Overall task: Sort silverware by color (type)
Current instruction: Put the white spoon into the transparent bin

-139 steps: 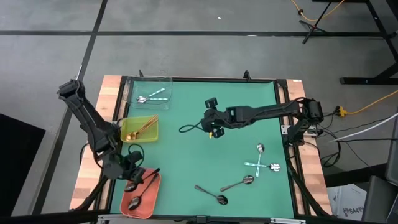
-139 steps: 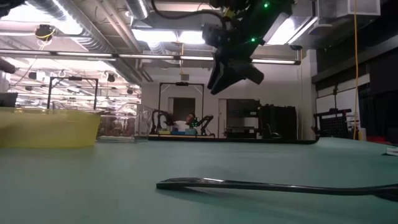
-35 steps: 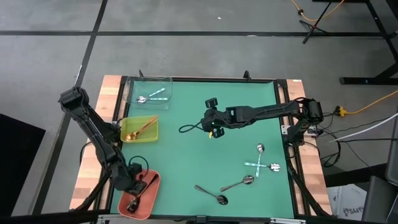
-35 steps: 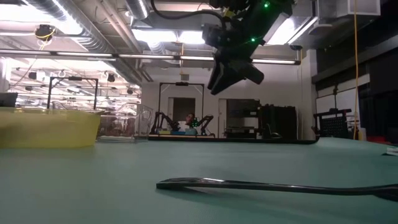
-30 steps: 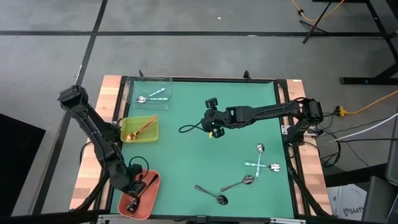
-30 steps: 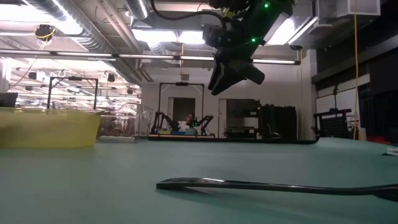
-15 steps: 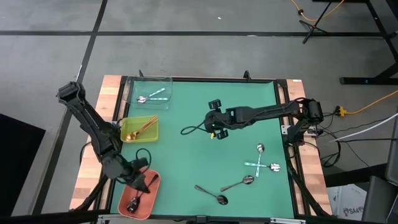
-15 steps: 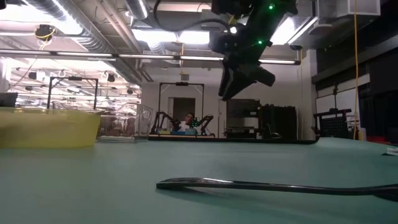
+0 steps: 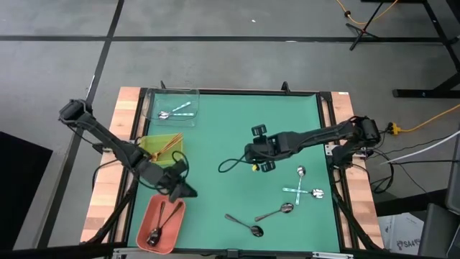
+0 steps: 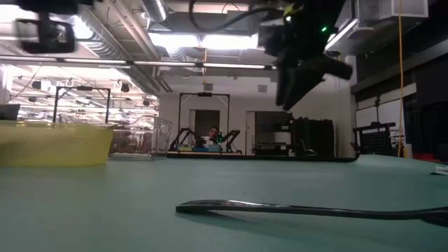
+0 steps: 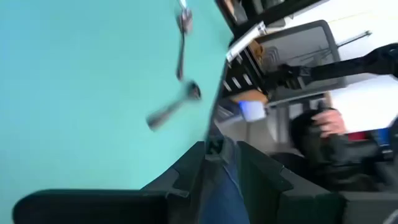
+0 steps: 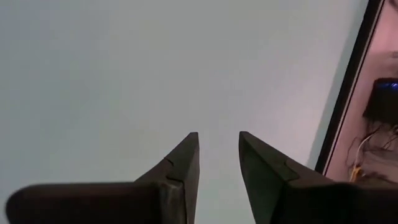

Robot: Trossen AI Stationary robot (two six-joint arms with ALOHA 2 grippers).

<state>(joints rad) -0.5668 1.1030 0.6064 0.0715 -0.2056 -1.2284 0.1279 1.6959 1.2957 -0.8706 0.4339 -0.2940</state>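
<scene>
Green matting point(image 9: 215, 122) carries four loose spoons point(image 9: 300, 173) around four o'clock; silver, gold and dark ones already fill their trays point(image 9: 145, 232) at nine. Left gripper point(image 9: 183, 188) and right gripper point(image 9: 260, 157) hover, parted, grasping nothing

no readable text except a Samsung brand mark on a box, no numbers, no signs legible on any surface in any view

3 trays point(image 9: 154, 148), about 10 spoons point(image 9: 300, 173) visible.
</scene>
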